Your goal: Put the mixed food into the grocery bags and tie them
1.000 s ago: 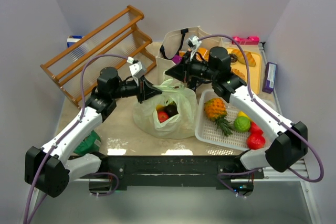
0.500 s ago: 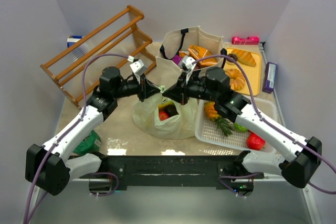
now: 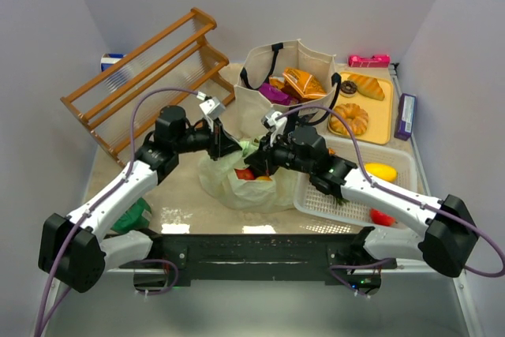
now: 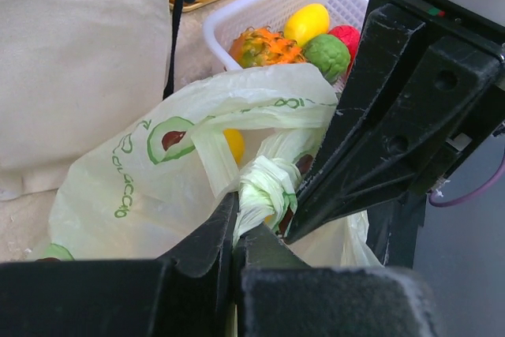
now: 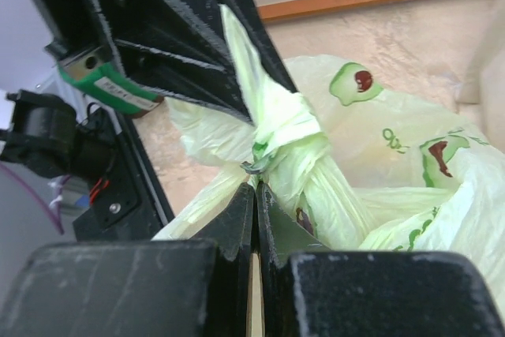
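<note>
Where left pincer (image 4: pixel 237 222) clamps handles (image 4: pixel 266 183), right pincer (image 5: pixel 254 189) clamps.

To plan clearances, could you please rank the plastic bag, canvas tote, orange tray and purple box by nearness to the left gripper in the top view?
1. Plastic bag, held in the left gripper.
2. Canvas tote, just behind.
3. Orange tray, back right.
4. Purple box, far right.
</note>
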You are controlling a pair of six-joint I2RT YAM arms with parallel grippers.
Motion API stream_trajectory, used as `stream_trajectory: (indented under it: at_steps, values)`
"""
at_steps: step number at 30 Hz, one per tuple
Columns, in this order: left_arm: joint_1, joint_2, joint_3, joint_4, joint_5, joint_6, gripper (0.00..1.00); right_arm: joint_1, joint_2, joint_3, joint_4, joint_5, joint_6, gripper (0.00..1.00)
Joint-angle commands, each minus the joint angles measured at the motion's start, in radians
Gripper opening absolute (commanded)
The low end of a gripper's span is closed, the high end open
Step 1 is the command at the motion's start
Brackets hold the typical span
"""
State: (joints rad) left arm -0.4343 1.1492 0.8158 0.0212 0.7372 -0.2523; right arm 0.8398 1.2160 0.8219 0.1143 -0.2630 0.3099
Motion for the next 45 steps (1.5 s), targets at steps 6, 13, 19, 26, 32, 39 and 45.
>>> stream_trajectory:
  at_steps: [6, 13, 19, 26, 32, 39, 45]
  values:
    - [0.020, -0.031, -0.035, 0.094, 0.088, -0.054, 0.05, 0.010, -0.030, -0.061, 0.015, 0.047, -0.058, 0.00]
    - [0.020, -0.014, -0.038, 0.118, 0.159, -0.071, 0.27, 0.010, -0.042, -0.066, 0.033, 0.018, -0.077, 0.00]
    - [0.019, 0.003, -0.037, 0.126, 0.191, -0.079, 0.37, 0.010, -0.047, -0.063, 0.031, 0.010, -0.086, 0.00]
    - [0.019, 0.041, -0.024, 0.152, 0.194, -0.102, 0.45, 0.012, -0.035, -0.053, 0.022, -0.010, -0.107, 0.00]
    - [-0.003, 0.078, 0.002, 0.128, 0.185, -0.082, 0.39, 0.018, -0.036, -0.050, 0.005, -0.012, -0.126, 0.00]
    - [-0.020, 0.069, 0.010, 0.141, 0.188, -0.064, 0.00, 0.022, -0.047, -0.044, -0.054, 0.017, -0.160, 0.00]
    - [-0.021, -0.058, -0.055, 0.261, 0.128, -0.050, 0.00, 0.022, -0.098, -0.041, -0.155, 0.126, -0.155, 0.00]
